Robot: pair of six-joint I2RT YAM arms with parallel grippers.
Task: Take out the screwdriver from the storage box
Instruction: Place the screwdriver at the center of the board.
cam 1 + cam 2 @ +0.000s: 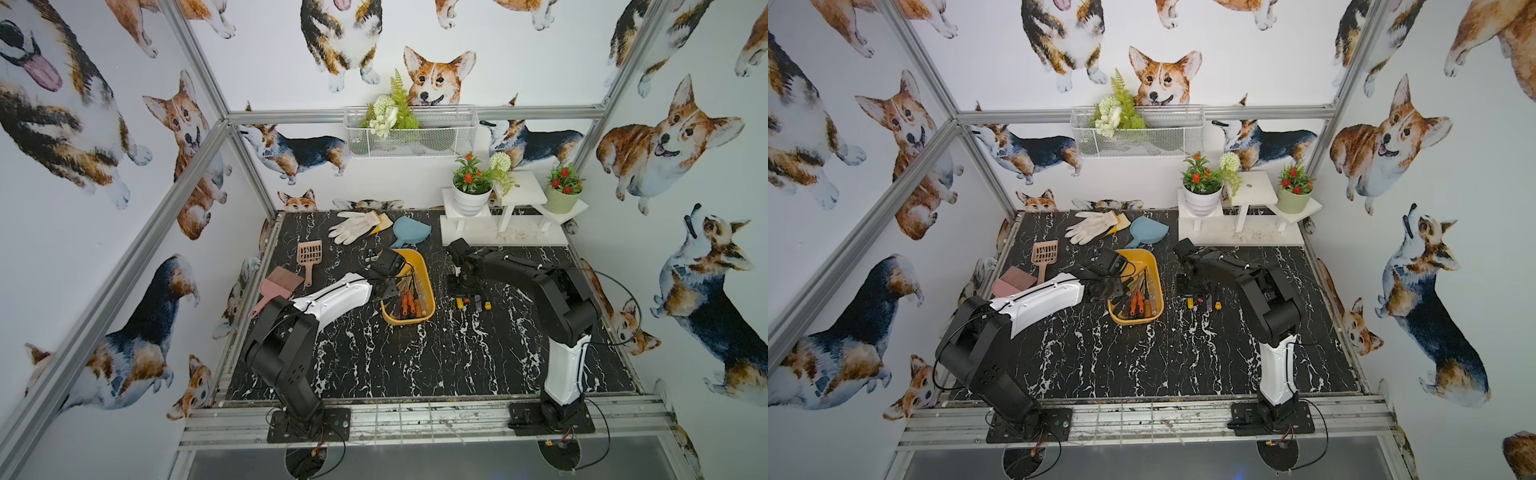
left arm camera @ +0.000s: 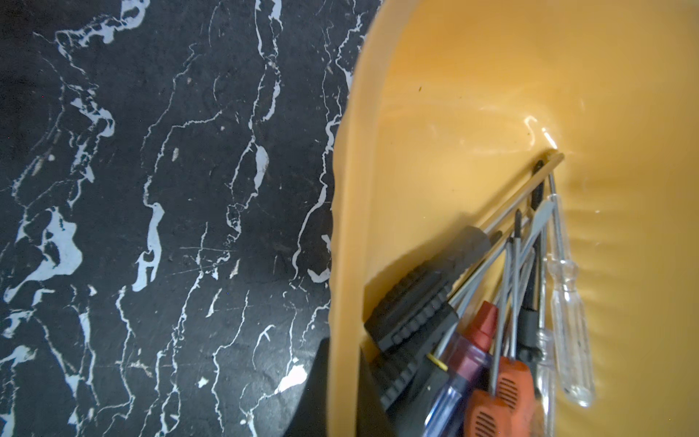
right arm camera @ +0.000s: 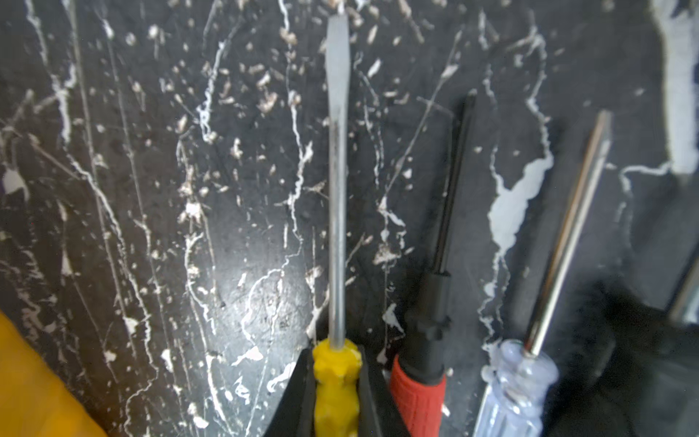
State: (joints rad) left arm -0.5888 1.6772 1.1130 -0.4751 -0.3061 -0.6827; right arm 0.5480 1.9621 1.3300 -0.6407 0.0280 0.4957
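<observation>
On the black marble table (image 1: 374, 357), the storage box (image 1: 429, 286) sits left of centre, with spare screwdrivers (image 1: 405, 303) piled at its near end. The left gripper (image 1: 388, 291) is at the box's left wall. Both top views hide its jaws, but the left wrist view shows fingers (image 2: 312, 397) pinched tight on the yellow rim.

The right gripper (image 1: 459, 291) is down at the table, right of the box and apart from it. Only the right wrist view shows the grip: jaws narrow, hugging the handle of the yellow-handled screwdriver (image 3: 336, 189), which is out of the box. Cannot tell if it rests on the table.

Just beside it are a red-handled screwdriver (image 3: 420, 393) and a clear-handled screwdriver (image 3: 518, 382). From above these show only as colour specks.
</observation>
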